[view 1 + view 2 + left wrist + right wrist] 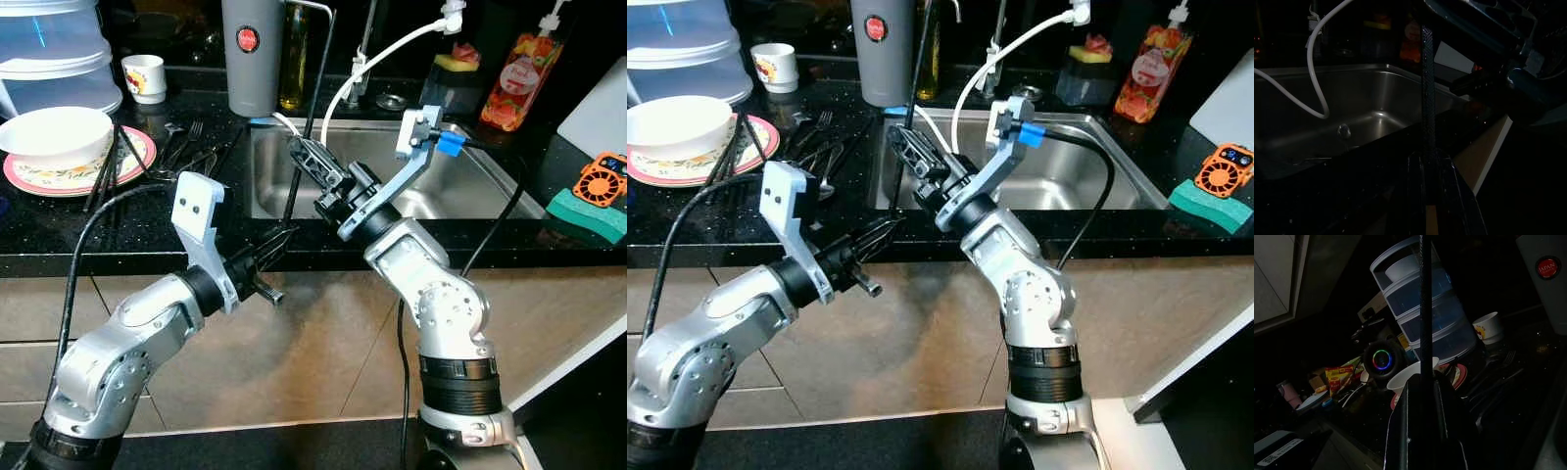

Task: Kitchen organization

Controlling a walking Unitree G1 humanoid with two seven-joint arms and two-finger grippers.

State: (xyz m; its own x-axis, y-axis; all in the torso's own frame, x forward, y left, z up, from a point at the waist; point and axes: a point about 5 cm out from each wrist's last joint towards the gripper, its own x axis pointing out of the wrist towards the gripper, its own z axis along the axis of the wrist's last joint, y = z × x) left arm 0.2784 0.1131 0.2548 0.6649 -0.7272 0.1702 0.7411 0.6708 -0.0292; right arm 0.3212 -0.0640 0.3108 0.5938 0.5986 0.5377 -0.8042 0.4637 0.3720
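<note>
Black worktop [147, 230] w/ steel sink [460, 186] is looking mostly unsorted: forks [191, 142] lying loose, bowl [59, 132] sitting on plate [137, 157], so most of the organizing is prob still ahead. Both grippers are clamping one thin black rod [312, 108], standing near-upright over the sink's front edge: left gripper [277, 242] pinching it low, right gripper [309, 162] gripping it higher.
</note>
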